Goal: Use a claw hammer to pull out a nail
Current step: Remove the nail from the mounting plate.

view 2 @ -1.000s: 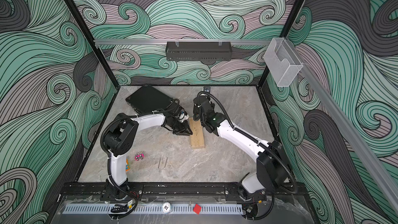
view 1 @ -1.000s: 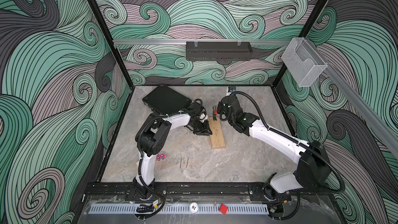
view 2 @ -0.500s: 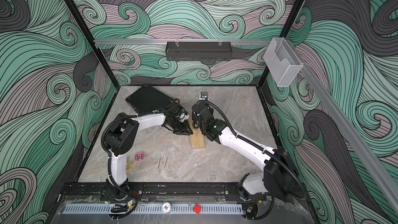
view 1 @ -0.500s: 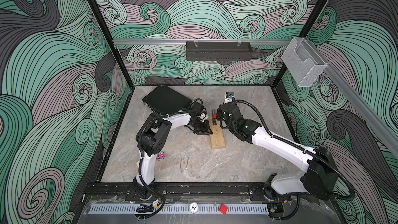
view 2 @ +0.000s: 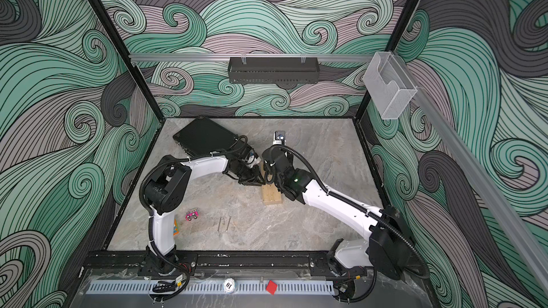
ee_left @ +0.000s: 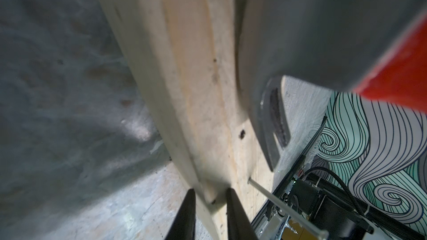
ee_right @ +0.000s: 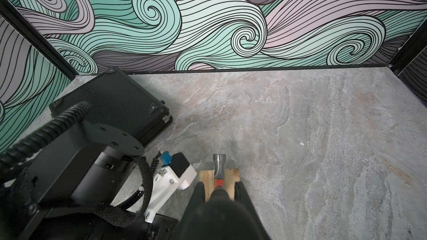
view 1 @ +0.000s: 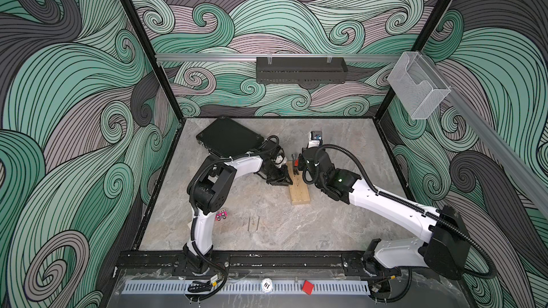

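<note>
We see a black case [view 1: 229,140] lying flat at the far-left corner of the table [view 1: 341,149] — well apart from a small pink object [view 1: 221,215] near the front. A black rack [view 1: 301,70] and a clear bin [view 1: 416,90] hang on the walls.

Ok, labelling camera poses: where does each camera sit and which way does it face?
Both top views: high over the arms' bases, looking down on the grey marble table; left arm and right arm show.
Left wrist: low, looking along the pale wooden block; the left gripper pinches its edge.
Right wrist: faces the back wall over the right gripper, shut on the grey-headed, orange-necked claw hammer.
Shared: both wrist views show block and hammer.
</note>
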`<state>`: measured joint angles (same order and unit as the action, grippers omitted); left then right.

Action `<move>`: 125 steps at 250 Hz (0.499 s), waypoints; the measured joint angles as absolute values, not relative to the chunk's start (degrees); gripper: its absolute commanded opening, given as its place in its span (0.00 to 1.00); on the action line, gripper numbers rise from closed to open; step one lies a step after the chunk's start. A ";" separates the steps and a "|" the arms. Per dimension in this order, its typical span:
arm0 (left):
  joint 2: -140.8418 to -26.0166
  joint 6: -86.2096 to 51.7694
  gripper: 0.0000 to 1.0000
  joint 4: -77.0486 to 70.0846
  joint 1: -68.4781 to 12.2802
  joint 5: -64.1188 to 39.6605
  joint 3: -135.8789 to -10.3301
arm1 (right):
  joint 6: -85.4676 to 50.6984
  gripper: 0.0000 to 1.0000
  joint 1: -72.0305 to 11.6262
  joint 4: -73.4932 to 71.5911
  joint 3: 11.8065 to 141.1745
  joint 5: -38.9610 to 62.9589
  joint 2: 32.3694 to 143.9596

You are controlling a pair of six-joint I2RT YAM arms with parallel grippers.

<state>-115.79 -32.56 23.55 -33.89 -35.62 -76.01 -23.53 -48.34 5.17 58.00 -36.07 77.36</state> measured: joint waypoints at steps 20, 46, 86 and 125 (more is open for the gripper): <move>-115.79 -32.56 0.22 23.55 -33.89 -35.62 -76.01 | -24.32 0.00 -48.69 6.26 58.00 -36.34 76.82; -115.79 -32.56 0.22 23.55 -33.89 -35.59 -76.01 | -25.17 0.00 -49.39 7.97 58.00 -36.86 75.99; -115.79 -32.56 0.22 23.55 -33.89 -35.62 -76.01 | -26.20 0.00 -50.59 10.35 58.00 -37.56 74.87; -115.81 -32.56 0.22 23.55 -33.89 -35.66 -76.01 | -27.49 0.00 -50.94 11.29 58.17 -38.24 74.83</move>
